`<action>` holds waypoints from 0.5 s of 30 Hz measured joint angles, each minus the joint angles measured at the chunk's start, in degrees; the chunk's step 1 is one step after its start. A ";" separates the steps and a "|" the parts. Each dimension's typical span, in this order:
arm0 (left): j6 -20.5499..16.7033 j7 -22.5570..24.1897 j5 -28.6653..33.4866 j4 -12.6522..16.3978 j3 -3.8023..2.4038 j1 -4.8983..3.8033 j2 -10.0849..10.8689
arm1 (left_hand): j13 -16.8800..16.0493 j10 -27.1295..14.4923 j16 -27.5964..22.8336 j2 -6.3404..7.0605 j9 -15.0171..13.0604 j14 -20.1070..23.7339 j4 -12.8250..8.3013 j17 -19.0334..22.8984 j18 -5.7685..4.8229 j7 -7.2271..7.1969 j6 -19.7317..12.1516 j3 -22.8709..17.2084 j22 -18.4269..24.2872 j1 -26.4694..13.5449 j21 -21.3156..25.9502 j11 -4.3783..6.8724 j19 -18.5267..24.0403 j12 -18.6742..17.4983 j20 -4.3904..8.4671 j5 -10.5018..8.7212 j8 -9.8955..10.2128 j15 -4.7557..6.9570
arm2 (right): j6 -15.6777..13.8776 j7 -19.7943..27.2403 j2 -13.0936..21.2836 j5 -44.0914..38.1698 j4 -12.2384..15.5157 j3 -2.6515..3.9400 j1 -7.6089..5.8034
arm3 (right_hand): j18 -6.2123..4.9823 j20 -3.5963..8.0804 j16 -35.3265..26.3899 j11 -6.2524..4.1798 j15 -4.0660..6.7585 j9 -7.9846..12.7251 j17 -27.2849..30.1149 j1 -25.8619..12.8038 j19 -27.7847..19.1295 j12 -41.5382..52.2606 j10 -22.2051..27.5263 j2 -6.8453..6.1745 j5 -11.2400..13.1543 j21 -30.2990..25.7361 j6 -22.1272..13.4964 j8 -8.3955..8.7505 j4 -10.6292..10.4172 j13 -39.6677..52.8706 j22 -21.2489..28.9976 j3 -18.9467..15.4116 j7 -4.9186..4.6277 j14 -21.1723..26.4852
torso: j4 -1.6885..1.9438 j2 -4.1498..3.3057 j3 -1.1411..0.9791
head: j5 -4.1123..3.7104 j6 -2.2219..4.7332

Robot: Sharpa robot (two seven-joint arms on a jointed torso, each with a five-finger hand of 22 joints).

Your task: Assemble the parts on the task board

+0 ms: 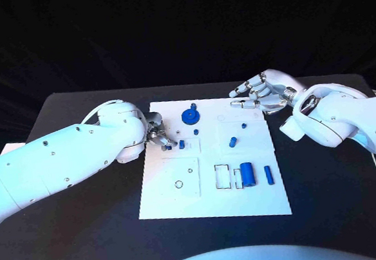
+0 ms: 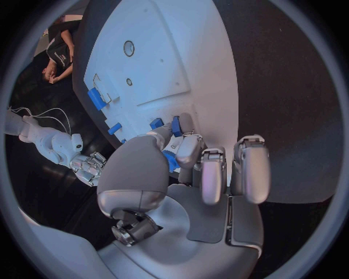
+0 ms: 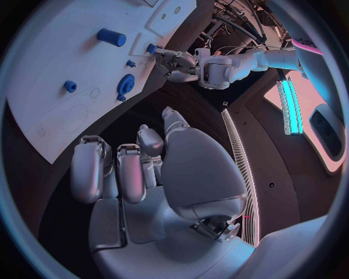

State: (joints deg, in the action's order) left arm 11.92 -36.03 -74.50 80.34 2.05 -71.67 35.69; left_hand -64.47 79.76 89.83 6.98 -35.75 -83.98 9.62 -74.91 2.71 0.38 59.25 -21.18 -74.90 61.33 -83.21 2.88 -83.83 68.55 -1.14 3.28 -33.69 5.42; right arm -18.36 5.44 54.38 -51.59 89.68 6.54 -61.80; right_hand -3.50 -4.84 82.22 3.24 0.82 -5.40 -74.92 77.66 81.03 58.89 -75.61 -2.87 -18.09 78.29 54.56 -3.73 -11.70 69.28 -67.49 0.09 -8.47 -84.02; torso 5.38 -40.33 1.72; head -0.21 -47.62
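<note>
Task board: the white task board (image 1: 174, 200) is seen at the centre of the head view, long side running from top to bottom of the frame.
Left hand: the left hand (image 1: 158, 134) is placed at the board's left edge, in the upper half of the frame; a small blue peg (image 2: 171, 160) is pinched between its fingertips (image 2: 188, 150).
Key relation: one short blue peg is found just right of the left hand, standing on the board; this hand is judged far nearer to it than the other.
Right hand: the right hand (image 1: 259, 92) is held above the board's upper right corner, fingers curled loosely inward, nothing held.
Other parts: a blue gear (image 1: 190, 114) is noted near the board's top centre; a blue stub (image 1: 233, 141) at mid-board; a large blue cylinder (image 1: 246, 175) and a slim blue pin (image 1: 269, 174) lower right, both with long axis top to bottom.
Obstruction: the standing peg is judged close enough to the left hand to be knocked.
</note>
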 measured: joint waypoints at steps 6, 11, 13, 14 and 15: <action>0.05 -0.09 -0.03 -0.05 0.00 -0.01 -0.02 | -0.04 0.00 0.00 0.00 0.04 0.00 0.44 0.00 0.00 0.21 0.21 0.44 0.00 0.00 0.00 0.00 0.00 0.00 0.00 0.00 0.02 0.00 | -0.01 0.00 0.01 0.00 0.01 0.00 0.00 | 0.00 0.00 0.00 0.21 0.00 0.00 0.00 0.00 0.00 0.00 0.21 0.00 0.00 -0.23 0.00 0.00 0.00 -0.10 0.09 0.00 0.00 0.00 | -0.01 0.00 0.02 | -0.03 0.09; -0.16 -0.10 -0.08 -0.06 0.01 0.01 -0.03 | -0.19 0.00 0.00 -0.34 0.06 0.00 0.57 0.00 0.00 0.21 0.21 0.56 0.00 0.33 0.00 0.00 0.00 0.00 0.00 0.00 0.24 0.00 | -0.01 0.01 0.01 0.00 0.01 0.00 0.00 | 0.00 0.00 0.00 0.21 0.00 0.00 0.01 0.00 0.00 0.00 0.21 0.00 0.00 -0.23 0.00 0.00 0.00 -0.10 0.09 0.00 0.00 0.00 | 0.01 0.00 0.02 | -0.11 0.10; -0.27 -0.10 -0.09 -0.06 0.02 0.02 -0.03 | -0.19 0.00 0.00 -0.36 0.06 0.00 0.57 0.00 0.00 0.21 0.21 0.56 0.00 0.35 0.00 0.00 0.00 0.00 0.00 0.00 0.24 0.00 | -0.01 0.02 0.01 0.00 0.01 0.00 0.00 | 0.00 0.00 0.00 0.21 0.00 0.00 0.01 0.00 0.00 0.00 0.21 0.00 0.00 -0.23 0.00 0.00 0.00 -0.10 0.09 0.00 0.00 0.00 | 0.02 0.00 0.02 | -0.11 0.10; -0.32 -0.10 -0.09 -0.06 0.03 0.03 -0.03 | -0.20 0.01 0.00 -0.49 0.05 0.00 0.57 0.01 0.00 0.21 0.21 0.56 0.00 0.49 0.00 0.01 0.00 0.00 0.00 0.00 0.24 0.00 | -0.01 0.02 0.01 0.00 0.01 0.00 0.00 | 0.00 0.00 0.00 0.21 0.00 0.01 0.01 0.00 0.00 0.00 0.20 0.00 0.00 -0.23 0.00 0.00 0.00 -0.10 0.09 0.00 0.00 0.00 | 0.02 0.00 0.02 | -0.11 0.10; -0.38 -0.10 -0.09 -0.06 0.03 0.03 -0.02 | -0.25 0.13 0.00 -0.49 0.06 0.00 0.57 0.01 0.00 0.20 0.21 0.56 0.00 0.49 0.00 0.12 0.00 0.00 0.00 0.00 0.24 0.00 | -0.01 0.02 0.01 0.00 0.01 0.00 0.00 | 0.00 0.00 0.00 0.21 0.00 0.00 0.01 0.00 0.00 0.00 0.21 0.00 0.00 -0.23 0.00 0.00 0.00 -0.10 0.09 0.00 0.00 0.00 | 0.02 0.00 0.02 | -0.11 0.10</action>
State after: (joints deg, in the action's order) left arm 11.54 -36.13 -74.60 80.28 2.08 -71.64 35.67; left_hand -64.72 79.89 89.83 6.49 -35.69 -83.97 10.19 -74.90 2.71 0.59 59.47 -20.62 -74.90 61.81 -83.21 3.01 -83.83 68.55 -1.14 3.27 -33.45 5.42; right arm -18.37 5.46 54.39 -51.59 89.69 6.54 -61.80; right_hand -3.50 -4.84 82.22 3.44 0.82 -5.39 -74.91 77.66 81.03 58.89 -75.40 -2.87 -18.09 78.06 54.56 -3.73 -11.70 69.18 -67.40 0.09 -8.47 -84.02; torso 5.40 -40.33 1.74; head -0.32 -47.52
